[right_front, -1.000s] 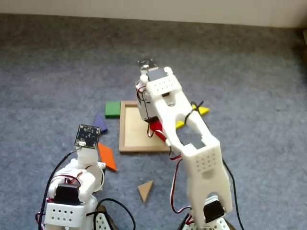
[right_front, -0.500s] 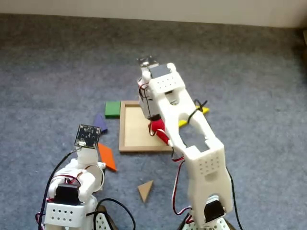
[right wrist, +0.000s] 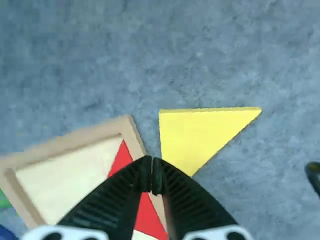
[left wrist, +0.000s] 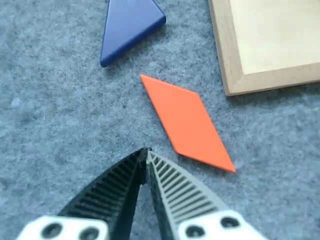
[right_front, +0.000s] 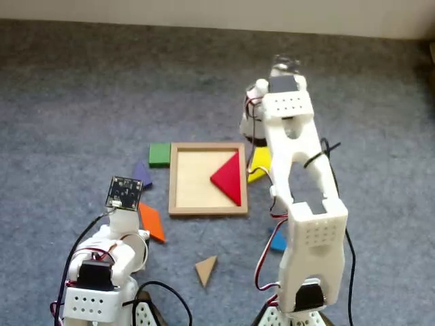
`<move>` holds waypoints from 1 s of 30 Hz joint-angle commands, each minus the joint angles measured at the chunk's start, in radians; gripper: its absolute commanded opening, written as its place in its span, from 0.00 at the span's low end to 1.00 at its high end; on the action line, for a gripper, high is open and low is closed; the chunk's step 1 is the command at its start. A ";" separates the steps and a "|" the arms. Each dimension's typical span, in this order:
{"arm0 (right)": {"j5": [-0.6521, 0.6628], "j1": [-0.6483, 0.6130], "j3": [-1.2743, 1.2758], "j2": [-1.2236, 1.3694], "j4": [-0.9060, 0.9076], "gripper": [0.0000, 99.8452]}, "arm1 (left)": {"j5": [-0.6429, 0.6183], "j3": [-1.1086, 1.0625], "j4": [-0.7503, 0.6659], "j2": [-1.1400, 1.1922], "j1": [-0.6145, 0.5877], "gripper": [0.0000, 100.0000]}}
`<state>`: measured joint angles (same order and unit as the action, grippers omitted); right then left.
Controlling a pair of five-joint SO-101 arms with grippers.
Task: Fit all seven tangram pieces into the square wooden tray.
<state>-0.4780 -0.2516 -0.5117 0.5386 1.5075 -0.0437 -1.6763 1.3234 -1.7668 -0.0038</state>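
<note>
Right gripper (right wrist: 151, 175): jaws pressed together, nothing between them. In the right wrist view the tips hung over the corner of the wooden tray (right_front: 174, 178), between the red triangle (right_front: 230, 178) and the yellow triangle (right_front: 258, 165). I could not tell whether the tips touched the rim.

Left gripper (left wrist: 146, 156): jaws together as well, holding nothing. The tips sat just beside one long edge of the orange parallelogram (left wrist: 187, 122), low over the grey-blue carpet (right_front: 81, 102). Contact with the piece could not be judged.

Piece positions, high view:
- The red triangle lay flat inside the tray, its long edge along the right wall and its point towards the middle.
- The yellow triangle lay on the carpet just outside the tray's far right corner, partly hidden by the right arm.
- The green square (right_front: 160, 154) was just beside the tray's far left corner.
- The dark blue triangle (left wrist: 129, 25) lay left of the tray, apart from it.
- The orange parallelogram lay off the tray's near left corner, not touching it.
- The tan triangle (right_front: 206, 269) lay on the carpet between the two arm bases, well apart from the tray.
- A blue piece (right_front: 277, 240) was partly covered by the right arm, so its shape was not readable.
</note>
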 commanded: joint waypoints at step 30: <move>-0.420 0.010 -0.013 0.163 -0.274 0.36 | 0.006 -0.019 0.003 -0.050 0.016 0.00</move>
<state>-0.8830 -0.2501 -0.5117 0.7227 1.2727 -0.0437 -1.6763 1.3234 -1.7668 -0.0038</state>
